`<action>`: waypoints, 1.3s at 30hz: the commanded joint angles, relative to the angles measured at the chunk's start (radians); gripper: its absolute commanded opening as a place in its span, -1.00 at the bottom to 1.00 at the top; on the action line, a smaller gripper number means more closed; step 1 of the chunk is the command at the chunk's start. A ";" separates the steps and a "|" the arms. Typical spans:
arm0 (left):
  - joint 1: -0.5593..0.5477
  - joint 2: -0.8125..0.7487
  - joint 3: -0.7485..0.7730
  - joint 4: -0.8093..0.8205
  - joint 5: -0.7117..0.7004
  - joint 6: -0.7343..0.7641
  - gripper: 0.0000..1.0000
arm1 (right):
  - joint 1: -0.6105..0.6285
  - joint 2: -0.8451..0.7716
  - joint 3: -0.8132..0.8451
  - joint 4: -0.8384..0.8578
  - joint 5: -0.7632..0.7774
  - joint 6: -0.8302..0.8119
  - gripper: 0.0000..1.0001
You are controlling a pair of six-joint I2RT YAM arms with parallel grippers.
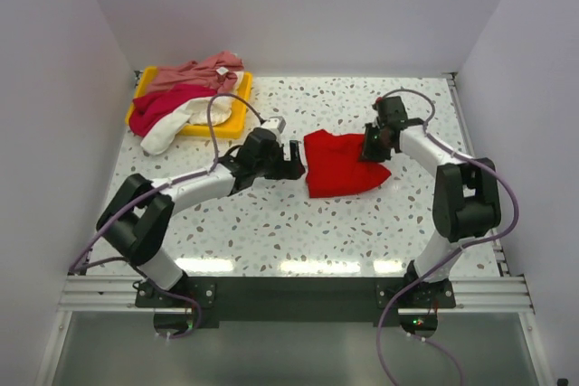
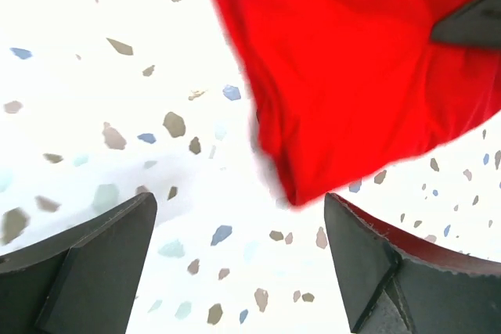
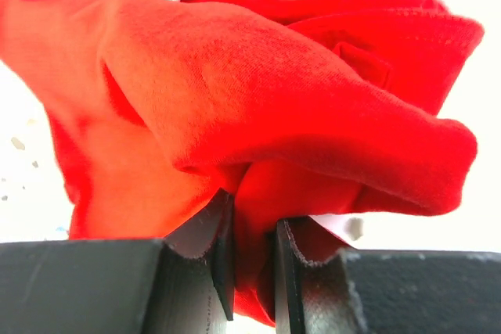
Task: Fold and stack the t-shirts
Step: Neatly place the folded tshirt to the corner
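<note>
On the tabletop [image 1: 271, 232]: the bright red t-shirt [image 1: 339, 164] lies folded near the middle, between the two arms, a compact, roughly rectangular packet
Grasp: the right gripper [image 3: 252, 248] is clenched on a thick fold of red cloth at the shirt's right edge; its wrist view shows fabric pinched between the two fingers
Free side: the left gripper [image 2: 239, 201] is released, fingers spread wide with nothing between them, hovering just beside the shirt's left edge with a corner of red cloth ahead of the gap
Container: the shallow yellow tray [image 1: 231, 126] sits at the far left of the tabletop, well apart from the red shirt
Contents: three crumpled shirts heaped together, the dusty pink t-shirt [image 1: 194, 74] at the back, the crimson-magenta t-shirt [image 1: 154, 113] in the middle, the cream-white t-shirt [image 1: 172, 133] hanging over the tray's near rim
Done: one shirt is out of the tray and in hand, folded; no stack shows anywhere
Left: by my reading, the red shirt needs only placing and straightening, then the three in the tray need taking out, folding and stacking
Progress: early, as I judge it, with the first of four shirts under way
</note>
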 commanded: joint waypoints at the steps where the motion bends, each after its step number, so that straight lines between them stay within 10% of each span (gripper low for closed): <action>1: 0.021 -0.107 -0.030 -0.070 -0.054 0.052 0.87 | -0.050 0.015 0.129 -0.100 0.067 -0.074 -1.00; 20: 0.101 -0.297 -0.155 -0.173 -0.098 0.102 0.95 | -0.188 0.448 0.772 -0.321 0.351 -0.300 -1.00; 39: 0.110 -0.411 -0.177 -0.311 -0.189 0.087 0.96 | -0.314 0.624 0.973 -0.194 0.699 -0.415 -1.00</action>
